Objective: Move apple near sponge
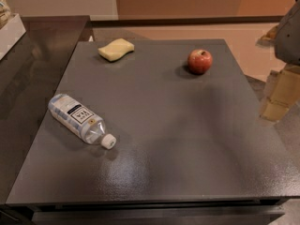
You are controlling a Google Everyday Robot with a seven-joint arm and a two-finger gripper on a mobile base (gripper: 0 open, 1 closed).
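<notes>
Beige-and-grey gripper (276,102): at the right edge of the view, beyond the right side of the surface. It sits a little nearer than the apple, and its grey upper part rises out of view at the far right corner.
Grip state: fully open, holding nothing.
Apple (200,61): red with yellowish patches, dimple up. It sits on the far right part of the surface, left of the gripper and well apart from it, with a soft shadow on its left.
Sponge (116,49): pale yellow with wavy edges, lying flat on the far left part of the surface, close to the far edge. It is well apart from the apple, with grey surface between the two.
Bottle (82,121): clear plastic water bottle lying on its side at the near left, label up, white cap pointing near and right. It is well apart from both sponge and apple.
Surface (187,144): dark grey, speckled, square top carrying the apple, sponge and bottle. Light glints on its near middle.
Counter (33,64): dark glossy top along the left side of the surface, reaching to the far left.
White block (9,34): on the counter at the far left edge, cut off by the view.
Floor (234,36): tan, seen beyond the far edge of the surface.
</notes>
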